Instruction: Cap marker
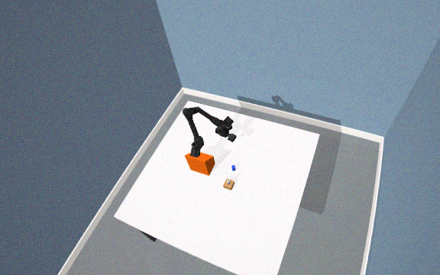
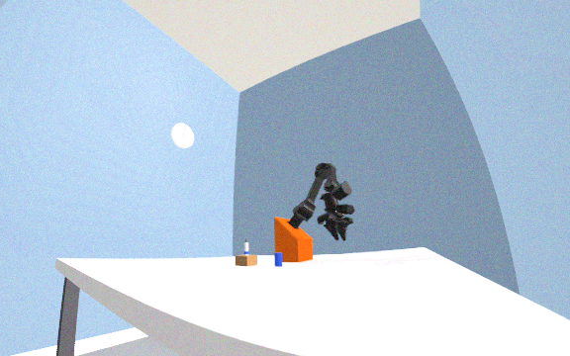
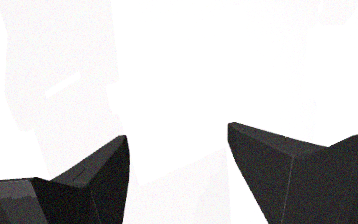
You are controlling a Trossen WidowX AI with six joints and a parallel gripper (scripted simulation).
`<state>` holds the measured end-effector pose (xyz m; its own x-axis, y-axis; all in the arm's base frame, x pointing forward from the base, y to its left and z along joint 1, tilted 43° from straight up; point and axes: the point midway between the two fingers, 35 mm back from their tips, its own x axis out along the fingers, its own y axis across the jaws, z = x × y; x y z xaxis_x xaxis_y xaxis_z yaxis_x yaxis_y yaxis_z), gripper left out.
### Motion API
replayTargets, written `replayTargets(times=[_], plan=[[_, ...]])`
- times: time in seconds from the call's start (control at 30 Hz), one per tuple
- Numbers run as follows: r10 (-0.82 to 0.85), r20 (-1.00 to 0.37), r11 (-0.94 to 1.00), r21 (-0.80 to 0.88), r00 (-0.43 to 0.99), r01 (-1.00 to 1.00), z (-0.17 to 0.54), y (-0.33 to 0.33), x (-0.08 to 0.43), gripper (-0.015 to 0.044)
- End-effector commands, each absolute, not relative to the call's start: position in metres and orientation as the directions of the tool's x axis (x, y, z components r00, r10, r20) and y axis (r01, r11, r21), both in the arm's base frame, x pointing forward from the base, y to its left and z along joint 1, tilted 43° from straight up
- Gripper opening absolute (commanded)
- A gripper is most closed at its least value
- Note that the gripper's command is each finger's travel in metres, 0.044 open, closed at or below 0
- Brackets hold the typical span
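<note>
Above the table (image 2: 364, 287), the bent arm (image 2: 315, 190) points down (jaws half-open, holding nothing).

Matt white table (image 2: 364, 297) – wood-toned holder block (image 2: 245, 260), matt black arm (image 2: 338, 232), smooth orange base (image 2: 292, 244).
</note>
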<state>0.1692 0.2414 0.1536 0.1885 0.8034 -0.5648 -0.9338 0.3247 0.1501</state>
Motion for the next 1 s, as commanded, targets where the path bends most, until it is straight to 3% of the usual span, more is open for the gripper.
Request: replayTargets(times=[0.0,0.27,0.57,0.67,0.97], plan=[[0.703,-0.686,0.652,0.517,0.187,-0.555,0.118,0.203,0.221,0.0244],[0.642,-0.756,0.737,0.654,0.130,0.168,0.079,0.147,0.261,0.0244],[0.656,-0.751,0.374,0.403,0.068,0.836,0.043,0.079,0.286,0.0244],[0.675,-0.736,0.205,0.264,0.059,0.942,0.032,0.058,0.290,0.0244],[0.676,-0.734,0.192,0.253,0.059,0.948,0.029,0.054,0.287,0.0244]])
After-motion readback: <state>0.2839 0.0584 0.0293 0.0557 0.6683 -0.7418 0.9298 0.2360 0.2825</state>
